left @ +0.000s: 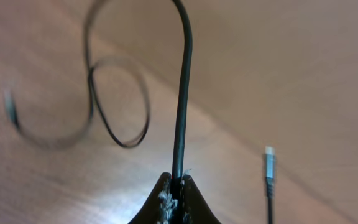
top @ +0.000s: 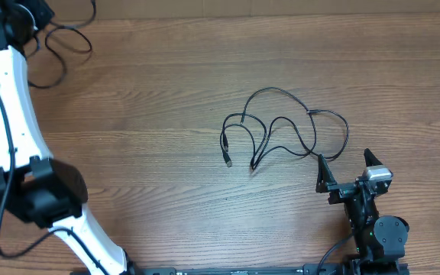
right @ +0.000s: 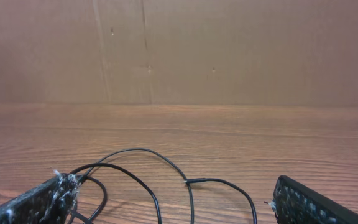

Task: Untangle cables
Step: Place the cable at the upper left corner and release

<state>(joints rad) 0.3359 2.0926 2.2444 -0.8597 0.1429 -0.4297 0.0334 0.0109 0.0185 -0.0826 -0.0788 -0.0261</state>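
Note:
A tangle of thin black cables lies on the wooden table, right of centre, with plug ends at its left. My right gripper is open just in front of the tangle's right loop; in the right wrist view the cable loops lie between its spread fingers. My left gripper is shut on a separate black cable, whose silver-tipped plug hangs at the right. In the overhead view this gripper is at the far left corner, with that cable looping beside it.
The white left arm stretches along the table's left side, with its black joint near the front. The right arm's base sits at the front right edge. A brown wall stands behind the table.

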